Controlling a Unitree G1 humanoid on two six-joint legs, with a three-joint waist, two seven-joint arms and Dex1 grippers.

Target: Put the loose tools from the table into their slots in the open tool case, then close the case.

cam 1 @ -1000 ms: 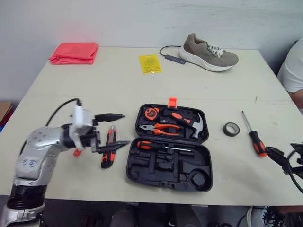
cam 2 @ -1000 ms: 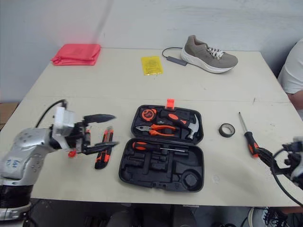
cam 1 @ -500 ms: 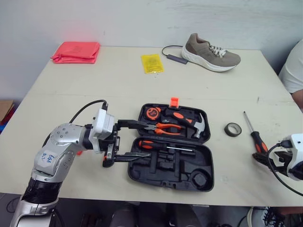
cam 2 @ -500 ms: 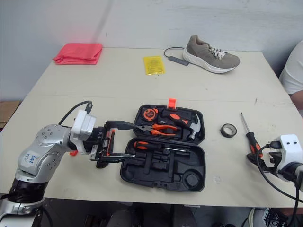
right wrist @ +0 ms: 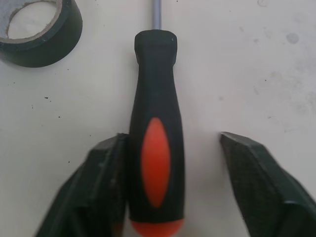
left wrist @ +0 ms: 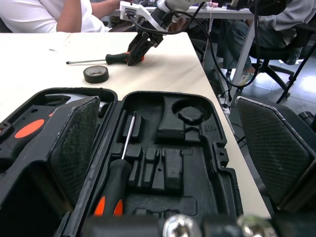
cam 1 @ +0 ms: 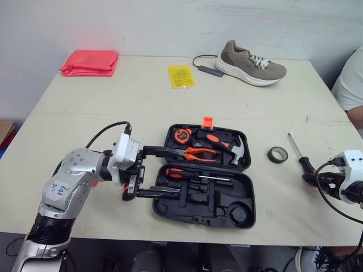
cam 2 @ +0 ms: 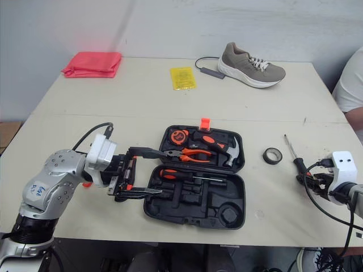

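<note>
Screwdriver (right wrist: pixel 155 163) lying inside released right tool (right wrist: pixel 174 143) near worktop's (cam 1: pixel 142 96) right edge; left tool (cam 1: pixel 180 171) released over case's (cam 1: pixel 195 218) left end.

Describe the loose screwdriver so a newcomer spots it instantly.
From the open tool case mid-table, look toward the robot's right, past the black tape roll. The screwdriver lies on bare tabletop, its black-and-orange handle between the right hand's open fingers; its twin sits slotted inside the case.
</note>
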